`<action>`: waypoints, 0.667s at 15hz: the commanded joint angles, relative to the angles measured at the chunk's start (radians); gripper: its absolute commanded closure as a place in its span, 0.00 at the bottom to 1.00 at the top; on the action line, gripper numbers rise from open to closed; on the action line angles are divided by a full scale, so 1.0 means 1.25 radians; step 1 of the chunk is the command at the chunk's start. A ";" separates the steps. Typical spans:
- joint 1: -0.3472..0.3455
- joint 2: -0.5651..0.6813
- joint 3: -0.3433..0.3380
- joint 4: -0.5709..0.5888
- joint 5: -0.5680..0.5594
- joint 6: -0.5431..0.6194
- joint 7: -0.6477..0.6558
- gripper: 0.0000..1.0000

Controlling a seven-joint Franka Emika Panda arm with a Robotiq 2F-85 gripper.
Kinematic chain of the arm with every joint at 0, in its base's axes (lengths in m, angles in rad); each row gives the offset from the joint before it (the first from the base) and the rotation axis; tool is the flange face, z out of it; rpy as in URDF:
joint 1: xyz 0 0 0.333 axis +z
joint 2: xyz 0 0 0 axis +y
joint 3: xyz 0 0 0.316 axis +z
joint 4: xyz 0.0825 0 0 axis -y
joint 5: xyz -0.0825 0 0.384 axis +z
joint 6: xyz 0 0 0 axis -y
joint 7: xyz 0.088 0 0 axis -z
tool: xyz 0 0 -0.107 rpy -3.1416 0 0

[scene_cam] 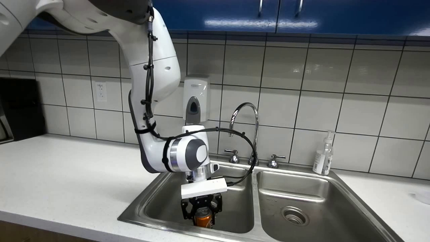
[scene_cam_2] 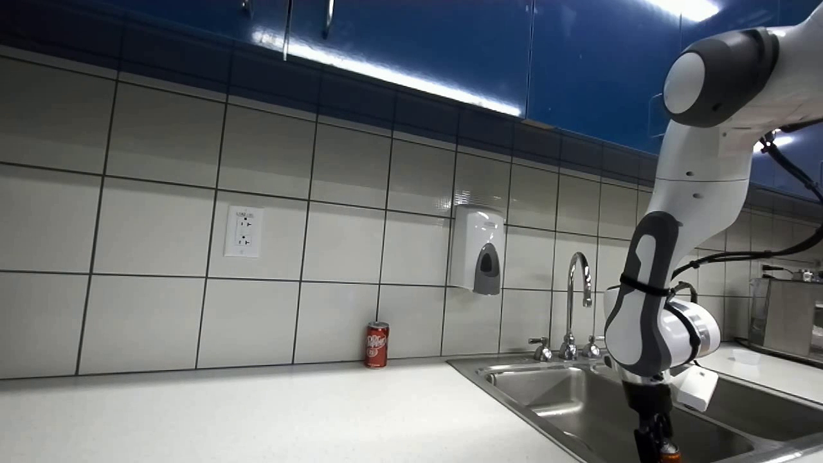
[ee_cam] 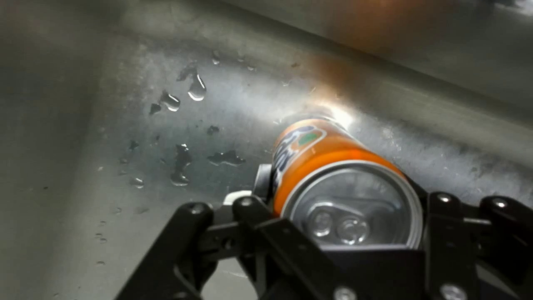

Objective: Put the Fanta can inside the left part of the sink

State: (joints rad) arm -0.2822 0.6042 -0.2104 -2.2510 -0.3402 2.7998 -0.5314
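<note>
Fanta can (ee_cam: 345, 183) in gripper (scene_cam: 204, 217), Dr Pepper can (scene_cam_2: 377, 344) on counter (scene_cam_2: 360, 411)

White arm (scene_cam: 164, 74), dark grey joint covers (scene_cam_2: 733, 74), black strapped cables (scene_cam: 149, 84), silver ring (scene_cam: 174, 155), white boxy housing (scene_cam: 204, 188), black fingers (ee_cam: 445, 237), shiny screws (ee_cam: 444, 198)

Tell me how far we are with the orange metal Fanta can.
Done: the can is inside the left rectangular stainless-steel basin. In hand: the black jointed gripper clasps it, seemingly near the basin's bottom. Remaining: jaws not yet open, so likely release and retreat.

Fanta can (scene_cam_2: 670, 457) partly outside exterior view
</note>
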 commanded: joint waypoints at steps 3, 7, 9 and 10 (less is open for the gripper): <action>-0.023 0.008 0.005 0.003 -0.017 0.007 -0.005 0.60; -0.034 0.003 0.012 0.001 -0.009 0.000 -0.011 0.10; -0.036 0.002 0.011 0.000 -0.011 -0.002 -0.012 0.02; -0.038 0.001 0.012 -0.001 -0.010 -0.004 -0.012 0.00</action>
State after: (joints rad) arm -0.2990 0.6071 -0.2105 -2.2512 -0.3402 2.7992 -0.5314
